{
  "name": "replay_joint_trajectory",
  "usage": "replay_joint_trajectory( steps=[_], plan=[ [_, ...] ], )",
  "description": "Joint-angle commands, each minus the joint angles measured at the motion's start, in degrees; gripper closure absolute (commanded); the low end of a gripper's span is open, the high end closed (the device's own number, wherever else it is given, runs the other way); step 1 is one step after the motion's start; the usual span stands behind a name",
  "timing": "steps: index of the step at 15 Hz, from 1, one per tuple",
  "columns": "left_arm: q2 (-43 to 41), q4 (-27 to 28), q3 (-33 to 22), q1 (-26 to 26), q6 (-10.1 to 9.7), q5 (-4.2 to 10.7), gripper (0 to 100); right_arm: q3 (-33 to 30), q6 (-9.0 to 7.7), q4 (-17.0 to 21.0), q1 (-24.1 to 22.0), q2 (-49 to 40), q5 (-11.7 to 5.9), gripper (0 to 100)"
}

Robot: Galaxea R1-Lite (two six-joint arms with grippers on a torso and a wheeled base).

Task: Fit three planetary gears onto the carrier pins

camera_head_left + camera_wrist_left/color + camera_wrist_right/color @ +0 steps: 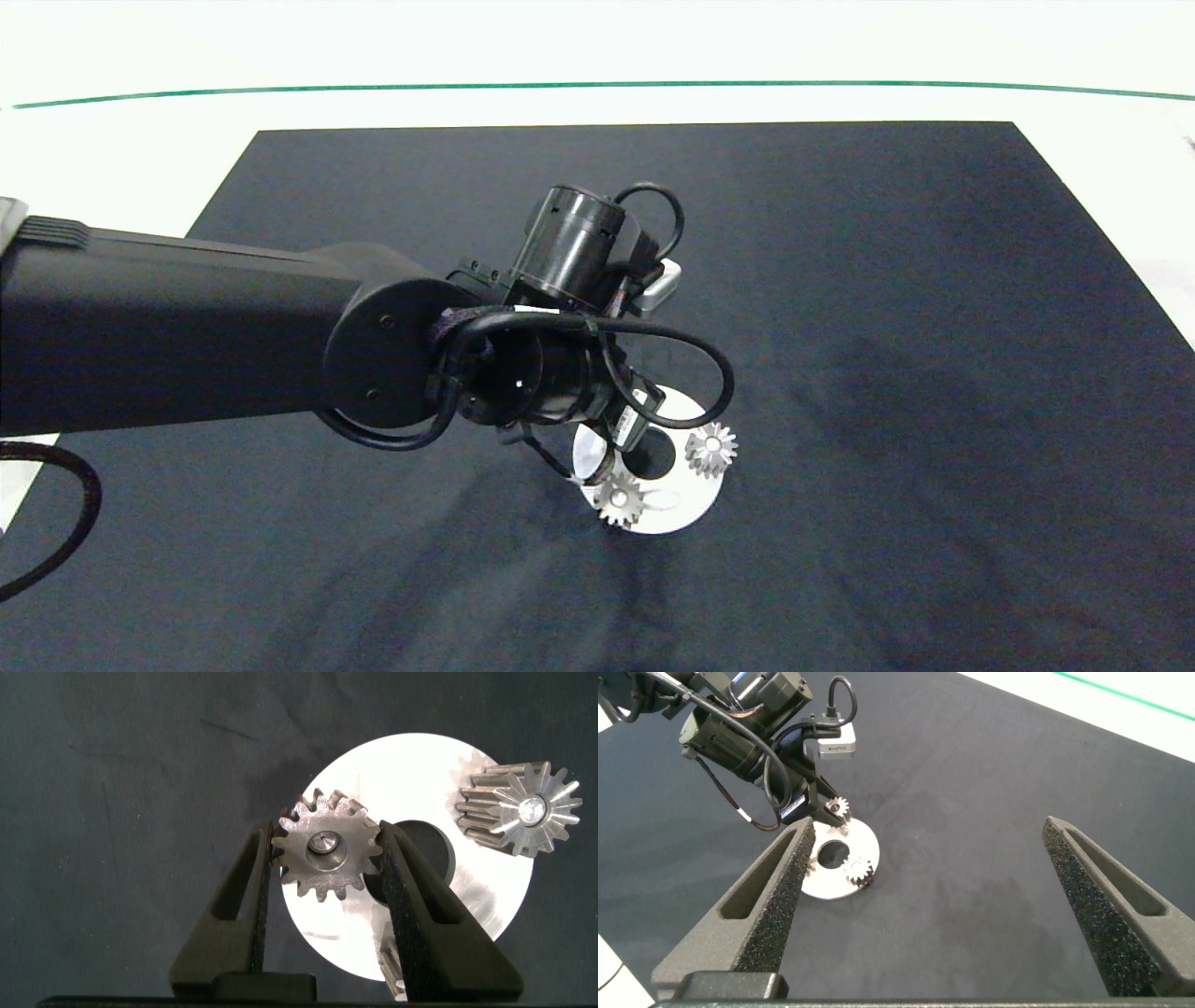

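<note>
Left gripper [326, 854]: fingers clamped on one planetary gear [326, 852], held over the white disc [486, 905] beside its centre hole [432, 849]. Two further gears [711, 450] [618, 499] seated on the disc. Black mat [934, 373] beneath. Right gripper [924, 910]: spread wide, empty, well apart from the disc.

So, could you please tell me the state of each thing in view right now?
Left pincer: shut on third gear, above the disc.
Right pincer: open, empty, away from the disc.
Two other gears: seated on the disc.
White disc: flat on the black mat.
</note>
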Motion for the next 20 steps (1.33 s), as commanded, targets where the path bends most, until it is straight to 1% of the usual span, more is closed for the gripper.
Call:
replay_joint_trajectory(
  steps=[1,2,4,5,8,10,11,12,13,14,15,16,17,18,19,20],
  plan=[
    [0.0,0.1,-0.1,0.0,0.03,0.12,0,0.0,-0.10,-0.1,0.0,0.0,-0.09,0],
    [-0.1,0.1,-0.1,0.0,-0.05,0.12,0,0.0,-0.10,-0.1,0.0,0.0,-0.09,0],
    [-0.8,0.2,-0.2,0.1,-1.46,0.12,0,-0.1,-0.10,-0.1,0.0,0.0,-0.01,0],
    [-1.4,0.3,-0.3,0.3,-1.81,0.12,0,-0.1,-0.10,-0.1,0.0,0.1,-0.01,0],
    [-2.9,0.4,-0.3,0.2,-1.64,0.12,0,-0.1,-0.10,-0.2,0.0,0.0,-0.01,0],
    [-5.4,0.5,0.0,0.4,-1.72,0.20,0,-0.1,-0.10,-0.3,0.0,-0.3,-0.01,0],
    [-11.7,0.5,2.4,2.3,-1.72,0.47,0,-0.3,-0.10,-0.3,0.0,-1.3,-0.09,0],
    [-16.5,0.1,5.2,5.4,-1.90,0.64,0,-0.5,-0.28,-0.3,-0.2,-1.7,-0.36,0],
    [-21.7,-0.4,8.1,9.6,-1.81,1.26,0,-0.8,-1.07,-0.2,-0.7,-1.8,-0.62,0],
    [-28.0,-0.7,12.4,15.6,-1.46,1.43,0,-0.8,-1.95,-0.1,-2.3,-2.2,-1.06,0],
    [-33.6,-1.3,16.4,20.5,-0.84,1.43,0,-0.8,-2.47,-0.1,-4.8,-1.9,-2.20,0],
    [-39.4,-2.4,20.5,25.1,-0.41,1.43,0,-0.8,-2.47,-0.1,-9.2,-1.6,-4.49,0],
    [-44.7,-3.7,23.9,27.9,-0.32,1.43,0,-0.1,-2.47,0.1,-14.1,-1.4,-7.04,0],
    [-49.4,-4.9,27.4,28.9,-0.23,1.35,0,1.7,-3.35,-0.1,-18.8,-1.6,-7.74,0],
    [-53.9,-6.2,31.6,28.8,-0.05,1.43,0,2.8,-6.16,-0.1,-23.6,-2.6,-8.18,0],
    [-57.6,-7.0,35.7,29.2,0.21,1.43,0,5.1,-8.71,-0.3,-28.1,-5.9,-8.97,0]
  ],
)
